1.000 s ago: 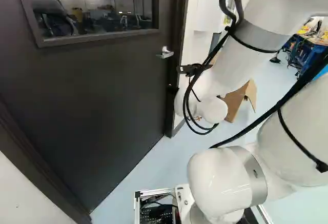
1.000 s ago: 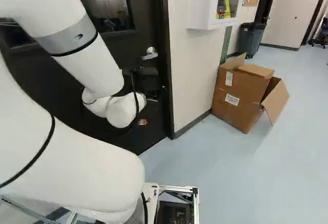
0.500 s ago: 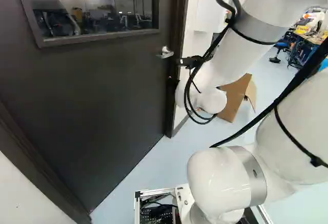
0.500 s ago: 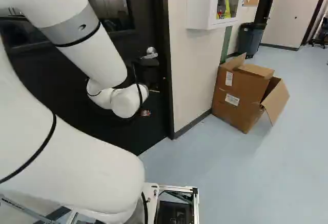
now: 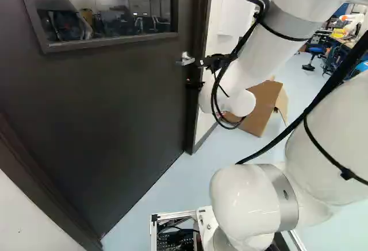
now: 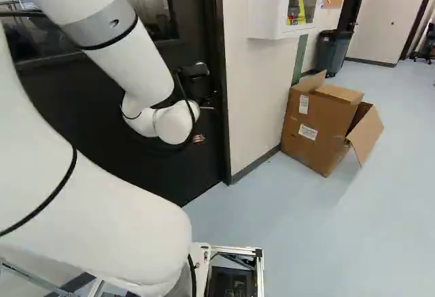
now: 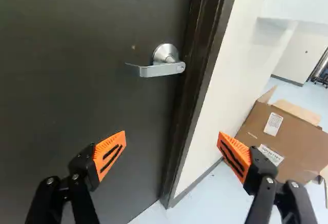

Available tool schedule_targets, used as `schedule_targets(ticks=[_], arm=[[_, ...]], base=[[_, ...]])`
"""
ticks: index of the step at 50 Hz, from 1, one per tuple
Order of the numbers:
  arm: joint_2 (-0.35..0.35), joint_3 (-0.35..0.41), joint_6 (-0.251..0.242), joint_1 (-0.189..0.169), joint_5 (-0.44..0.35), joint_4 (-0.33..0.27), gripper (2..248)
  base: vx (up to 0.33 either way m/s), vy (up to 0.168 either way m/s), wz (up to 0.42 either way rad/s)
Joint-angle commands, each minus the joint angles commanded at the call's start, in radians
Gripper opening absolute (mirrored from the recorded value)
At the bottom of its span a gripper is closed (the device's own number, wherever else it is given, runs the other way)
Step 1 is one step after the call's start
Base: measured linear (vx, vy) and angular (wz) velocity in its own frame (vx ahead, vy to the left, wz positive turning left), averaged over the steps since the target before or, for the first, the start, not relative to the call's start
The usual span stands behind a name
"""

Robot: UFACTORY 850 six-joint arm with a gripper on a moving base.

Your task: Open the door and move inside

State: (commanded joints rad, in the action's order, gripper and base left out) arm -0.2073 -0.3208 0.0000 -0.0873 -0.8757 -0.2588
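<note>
Near-black across the flat rectangular door (image 5: 115, 119); silver on the metal lever handle (image 7: 160, 70); orange, striped black, on the wedge-shaped pads (image 7: 105, 151); white, banded grey, along the tubular arm (image 5: 241, 199); brown, white-labelled, on the open cardboard box (image 6: 333, 112).

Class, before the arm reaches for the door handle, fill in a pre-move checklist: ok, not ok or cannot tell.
1. Gripper open: ok.
2. Door handle in view of the wrist camera: ok.
3. Handle between the two fingers: not ok; it lies ahead of them.
4. Door unlocked: cannot tell.
5. Cardboard box not in front of the door: ok; it stands beside the wall.
</note>
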Motion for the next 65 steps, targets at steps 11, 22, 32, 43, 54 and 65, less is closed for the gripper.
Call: schedule_targets(ticks=[11, 22, 32, 43, 54, 65], arm=[[0.011, -0.036, 0.0, -0.023, -0.007, -0.087, 247], [0.025, -0.075, 0.0, -0.047, -0.019, -0.178, 247], [0.045, -0.117, 0.0, -0.061, -0.031, -0.265, 247], [0.078, -0.174, 0.0, -0.06, -0.045, -0.362, 247], [0.108, -0.229, 0.0, -0.06, -0.06, -0.46, 247], [0.139, -0.286, 0.0, -0.058, -0.075, -0.56, 247]], base=[[0.0, 0.0, 0.0], [0.0, 0.0, 0.0], [0.0, 0.0, 0.0], [0.0, 0.0, 0.0], [0.0, 0.0, 0.0], [0.0, 0.0, 0.0]])
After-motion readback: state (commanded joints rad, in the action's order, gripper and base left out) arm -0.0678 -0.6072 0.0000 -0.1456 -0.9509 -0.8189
